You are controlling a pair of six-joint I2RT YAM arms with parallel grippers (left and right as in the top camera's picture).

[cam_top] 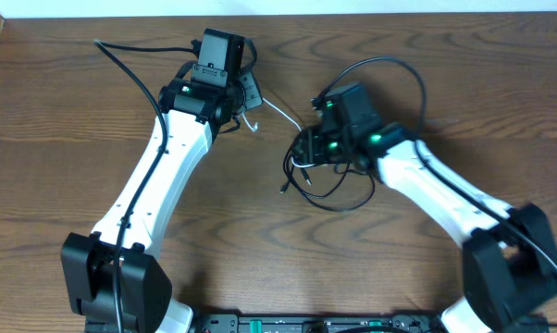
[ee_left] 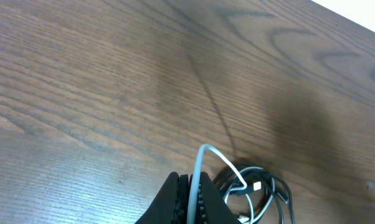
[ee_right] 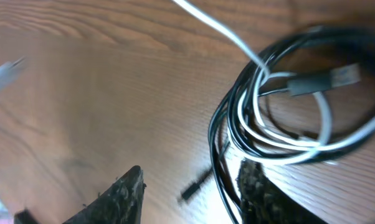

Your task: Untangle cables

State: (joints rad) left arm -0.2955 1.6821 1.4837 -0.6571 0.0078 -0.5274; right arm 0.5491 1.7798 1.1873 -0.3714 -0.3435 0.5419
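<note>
A thin white cable [cam_top: 277, 111] runs in a slack bend from the tangle to my left gripper [cam_top: 245, 98], which is shut on it. In the left wrist view the white cable [ee_left: 202, 163] rises between the closed fingers of that gripper [ee_left: 192, 182], with the coil of black cable [ee_left: 281, 194] lying just beyond. My right gripper [cam_top: 308, 150] hovers over the mixed coil, whose black cable [cam_top: 332, 196] loops toward the table's front. In its wrist view the right gripper [ee_right: 192, 177] has its jaws apart; black cable [ee_right: 220, 137] strands pass beside the right finger [ee_right: 256, 186], around white cable [ee_right: 237, 40] loops.
A small black plug end [ee_right: 194, 185] lies on the wood between the right fingers. A grey USB plug [ee_right: 343, 76] rests inside the coil. Thick black arm wires [cam_top: 121, 51] [cam_top: 399, 65] arc behind the left arm and the right arm. Table's back edge [cam_top: 399, 7] is near.
</note>
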